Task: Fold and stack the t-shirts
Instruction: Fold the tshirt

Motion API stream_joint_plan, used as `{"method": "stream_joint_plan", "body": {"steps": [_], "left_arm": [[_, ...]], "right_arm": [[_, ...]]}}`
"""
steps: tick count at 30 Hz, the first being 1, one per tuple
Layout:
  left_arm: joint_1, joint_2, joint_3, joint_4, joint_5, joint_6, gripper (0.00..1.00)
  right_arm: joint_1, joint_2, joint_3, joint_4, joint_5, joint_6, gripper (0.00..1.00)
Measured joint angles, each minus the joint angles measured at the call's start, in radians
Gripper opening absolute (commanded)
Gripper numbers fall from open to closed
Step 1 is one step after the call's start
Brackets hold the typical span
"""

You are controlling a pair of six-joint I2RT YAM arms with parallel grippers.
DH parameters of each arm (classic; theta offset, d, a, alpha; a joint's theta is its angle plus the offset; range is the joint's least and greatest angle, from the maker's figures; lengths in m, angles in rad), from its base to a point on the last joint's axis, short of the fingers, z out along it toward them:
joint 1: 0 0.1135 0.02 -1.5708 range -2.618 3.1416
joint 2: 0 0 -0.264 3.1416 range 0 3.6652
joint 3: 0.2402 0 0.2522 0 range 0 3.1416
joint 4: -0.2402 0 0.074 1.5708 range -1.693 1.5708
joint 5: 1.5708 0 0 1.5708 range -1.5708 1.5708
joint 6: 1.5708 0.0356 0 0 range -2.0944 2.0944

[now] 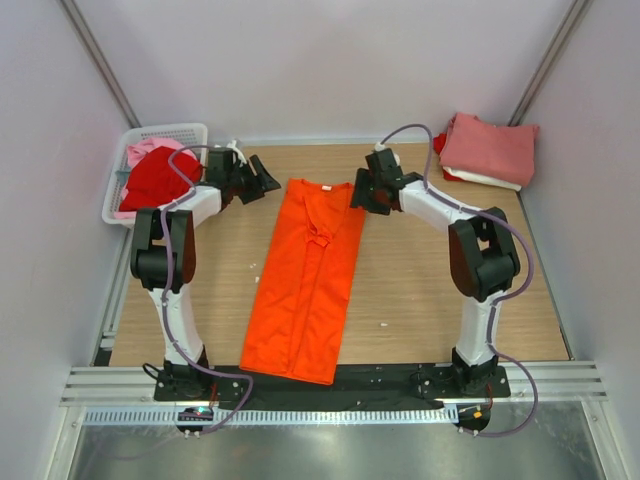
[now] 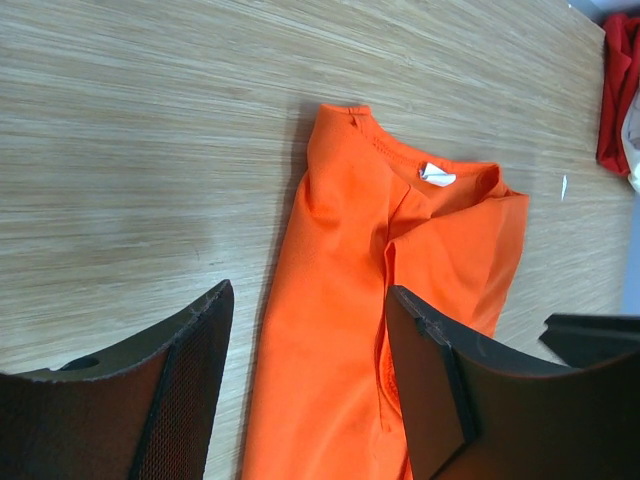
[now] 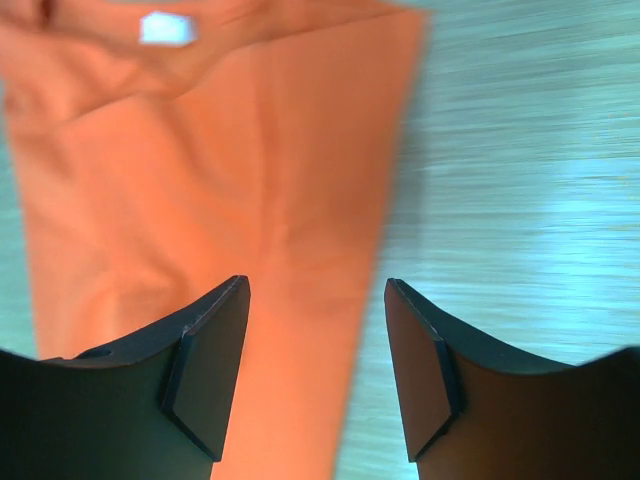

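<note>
Upper left of the overhead view: white mesh basket [image 1: 165,132] against the wall, filled with a red t-shirt [image 1: 160,177] over pale pink cloth [image 1: 136,155], near corner hidden behind the left arm. Upper right corner, outside any container: stack of folded shirts, salmon-pink t-shirt [image 1: 492,148] on top, only thin white and red edges showing beneath. Centre of the wooden table [image 1: 420,300]: orange t-shirt [image 1: 305,275] folded lengthwise into a long strip, collar toward the top of the frame, hem lying over the dark rail [image 1: 390,378] at the bottom. Just left of the collar end, left gripper [image 1: 264,181], fingers [image 2: 190,400] spread apart with nothing between; white neck label [image 2: 436,174] visible at the collar from its wrist camera. At the collar's right edge, right gripper [image 1: 362,191], fingers [image 3: 205,380] likewise parted and empty, orange cloth and bare wood below. Contact between fingertips and cloth: none. Right wrist view blurred and tinted; red cloth [image 2: 620,90] cut off at upper right of the left wrist view.
</note>
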Motion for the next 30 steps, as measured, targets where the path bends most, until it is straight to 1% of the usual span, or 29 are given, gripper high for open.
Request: {"method": "stream_joint_plan", "body": {"steps": [4,9,11,12,16,20,21,22,23,24,30], "left_arm": [[0.000,0.000,0.000,0.007,0.001,0.000,0.63],[0.000,0.000,0.000,0.010,0.002,-0.002,0.63],[0.000,0.000,0.000,0.010,0.002,-0.003,0.63],[0.000,0.000,0.000,0.010,0.002,-0.004,0.63],[0.000,0.000,0.000,0.011,0.002,-0.010,0.63],[0.000,0.000,0.000,0.011,0.002,-0.013,0.63],[0.000,0.000,0.000,0.011,0.002,-0.014,0.63],[0.000,0.000,0.000,0.011,0.002,-0.014,0.63],[0.000,0.000,0.000,0.011,0.002,-0.015,0.63],[0.000,0.000,0.000,0.011,0.002,-0.015,0.63],[0.000,0.002,0.000,0.012,0.001,-0.016,0.63]], "right_arm": [[-0.078,-0.009,-0.040,0.011,0.010,-0.002,0.62],[-0.099,0.008,-0.048,0.040,-0.022,-0.006,0.58],[-0.105,0.035,-0.035,0.058,-0.045,-0.008,0.56],[-0.106,0.058,-0.021,0.065,-0.055,-0.010,0.51],[-0.117,0.161,0.045,0.075,-0.088,-0.017,0.47],[-0.128,0.204,0.109,0.095,-0.105,-0.024,0.24],[-0.130,0.219,0.124,0.095,-0.107,-0.025,0.16],[-0.132,0.240,0.145,0.092,-0.110,-0.027,0.12],[-0.134,0.260,0.167,0.089,-0.111,-0.026,0.05],[-0.137,0.283,0.203,0.088,-0.119,-0.028,0.01],[-0.151,0.446,0.463,0.054,-0.121,-0.039,0.01]]}}
